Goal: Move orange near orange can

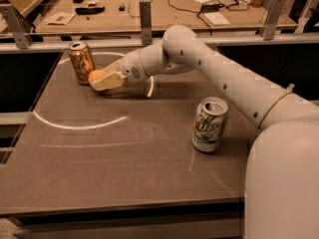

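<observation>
The orange can (pixel 81 62) stands upright at the far left of the table, coppery with dark markings and a silver top. The orange (pixel 95 76) is a small round fruit just right of the can's base, almost touching it. My gripper (pixel 101 80) reaches in from the right, low over the table, and its pale fingers (pixel 110 81) are opening around the orange. Only the left part of the orange shows past the fingers.
A white-and-green 7UP can (pixel 210 124) stands upright at the right middle of the table (pixel 114 173). My white arm (pixel 224 83) spans the table's right half. A rail with metal posts (pixel 145 15) runs behind the far edge, with a cluttered desk beyond.
</observation>
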### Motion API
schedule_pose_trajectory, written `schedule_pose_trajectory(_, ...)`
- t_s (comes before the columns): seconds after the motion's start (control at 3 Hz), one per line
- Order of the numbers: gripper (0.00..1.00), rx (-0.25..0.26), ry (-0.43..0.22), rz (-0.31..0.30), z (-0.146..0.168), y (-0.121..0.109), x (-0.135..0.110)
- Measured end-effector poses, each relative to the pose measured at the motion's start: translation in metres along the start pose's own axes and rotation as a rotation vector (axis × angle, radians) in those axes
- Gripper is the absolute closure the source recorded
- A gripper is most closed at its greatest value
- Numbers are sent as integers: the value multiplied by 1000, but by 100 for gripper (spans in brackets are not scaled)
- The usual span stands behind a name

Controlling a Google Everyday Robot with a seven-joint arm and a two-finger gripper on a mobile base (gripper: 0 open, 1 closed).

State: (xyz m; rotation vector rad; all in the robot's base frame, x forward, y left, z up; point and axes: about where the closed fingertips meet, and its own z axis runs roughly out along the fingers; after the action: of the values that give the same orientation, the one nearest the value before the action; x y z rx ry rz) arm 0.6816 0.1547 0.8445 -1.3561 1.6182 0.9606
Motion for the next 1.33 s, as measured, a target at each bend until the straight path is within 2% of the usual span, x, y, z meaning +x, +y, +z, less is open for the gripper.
schedule_pose_trajectory(0.67, 13, -9, 15, 1, 0, 0, 2)
schedule_pose_trajectory(1.0, 0, -6, 20, 2, -3, -1, 3)
schedule_pose_trajectory(1.33, 0, 3, 20, 3, -9, -4, 4)
